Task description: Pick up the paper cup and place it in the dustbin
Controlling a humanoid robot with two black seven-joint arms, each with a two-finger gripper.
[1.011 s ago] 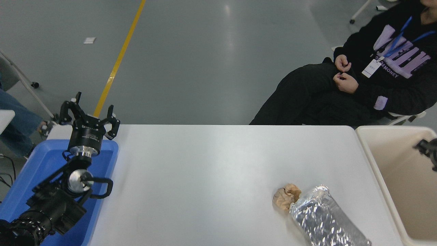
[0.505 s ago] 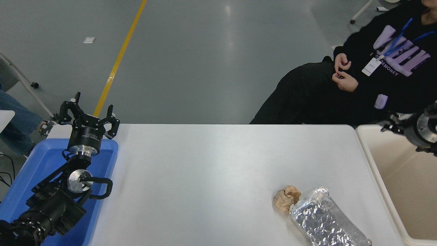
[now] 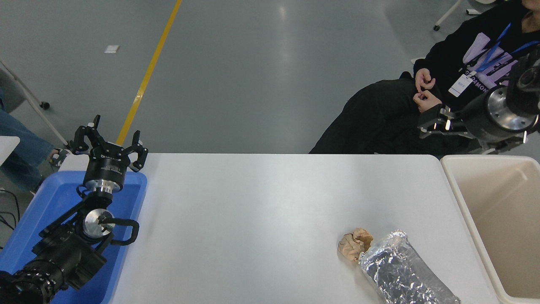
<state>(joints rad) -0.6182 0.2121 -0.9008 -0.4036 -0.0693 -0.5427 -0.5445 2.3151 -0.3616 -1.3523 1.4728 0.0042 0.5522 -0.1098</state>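
white table [image 3: 261,211]: right gripper [image 3: 428,124] jaws beyond dustbin [image 3: 472,211], empty.

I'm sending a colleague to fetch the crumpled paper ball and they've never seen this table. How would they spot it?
Start at the white table and go to its near right part, left of the beige dustbin. The paper ball lies against the foil-wrapped bottle: small, brown and matte, where the bottle is long and shiny silver.
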